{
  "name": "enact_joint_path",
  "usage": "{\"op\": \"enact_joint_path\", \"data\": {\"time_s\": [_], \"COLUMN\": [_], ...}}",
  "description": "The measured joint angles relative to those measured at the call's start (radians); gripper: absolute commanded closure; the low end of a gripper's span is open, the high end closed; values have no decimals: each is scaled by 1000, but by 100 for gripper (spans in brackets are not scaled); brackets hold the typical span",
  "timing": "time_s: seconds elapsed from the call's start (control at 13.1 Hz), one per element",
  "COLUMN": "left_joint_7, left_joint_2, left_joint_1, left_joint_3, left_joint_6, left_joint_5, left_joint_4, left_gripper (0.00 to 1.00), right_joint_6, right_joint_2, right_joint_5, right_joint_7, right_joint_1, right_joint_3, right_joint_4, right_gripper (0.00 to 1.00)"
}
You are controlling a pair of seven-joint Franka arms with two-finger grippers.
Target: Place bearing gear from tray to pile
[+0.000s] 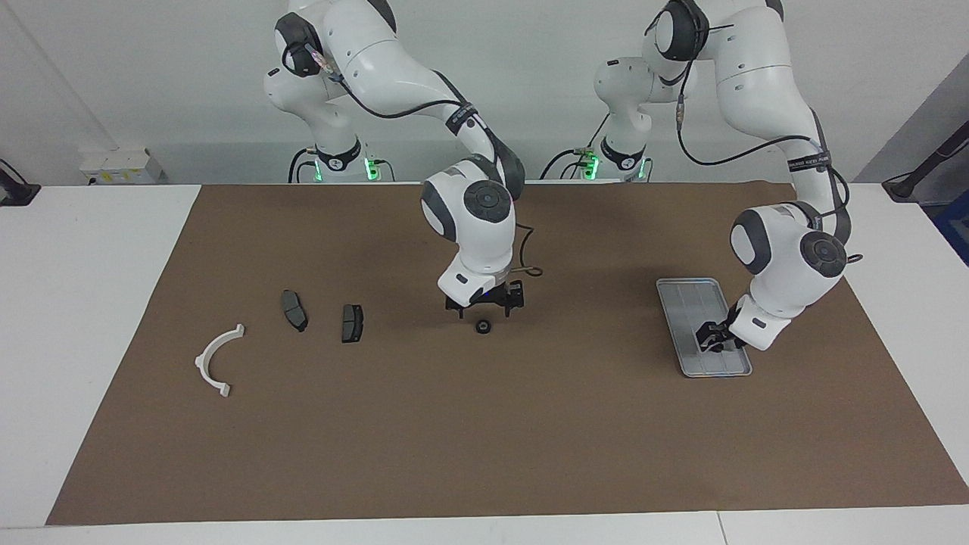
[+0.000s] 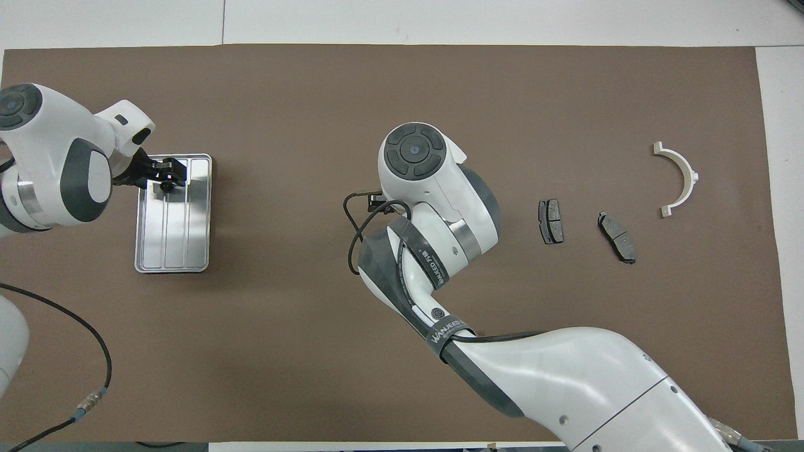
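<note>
A small black bearing gear (image 1: 482, 326) lies on the brown mat (image 1: 484, 439) at mid-table. My right gripper (image 1: 484, 309) hangs open just above it, not touching; in the overhead view the arm's own wrist (image 2: 414, 150) hides both. The silver tray (image 1: 689, 299) lies toward the left arm's end and also shows in the overhead view (image 2: 182, 238). My left gripper (image 1: 711, 341) is low over the tray's end farther from the robots (image 2: 166, 179), with a small dark round part (image 2: 166, 186) at its tips. The pile lies toward the right arm's end: a white bracket (image 1: 216, 357) and two dark pads (image 1: 294, 309) (image 1: 352, 322).
The bracket (image 2: 681, 176) and pads (image 2: 551, 221) (image 2: 617, 236) lie spread apart in a row, with bare mat between them and the gear. White tabletop (image 1: 91, 303) borders the mat. A loose cable (image 2: 63, 314) trails at the left arm's side.
</note>
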Motion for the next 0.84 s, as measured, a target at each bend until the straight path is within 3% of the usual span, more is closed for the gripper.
{"op": "enact_joint_path", "data": {"time_s": [0.3,0.84], "left_joint_7": [-11,-16], "left_joint_2": [-3,-7], "left_joint_1": [1,1], "left_joint_3": [0,0], "left_joint_6": [8,34], "left_joint_5": [-1,-1], "left_joint_4": [-28,-36], "left_gripper": [27,29], "right_joint_6": [66,110], "right_joint_2": [0,-1], "right_joint_5": [0,0], "right_joint_7": [-2,-3], "right_joint_1": [-1,-1], "right_joint_3": [-1,-1], "right_joint_4": [-66,-85], "right_gripper": [0,0]}}
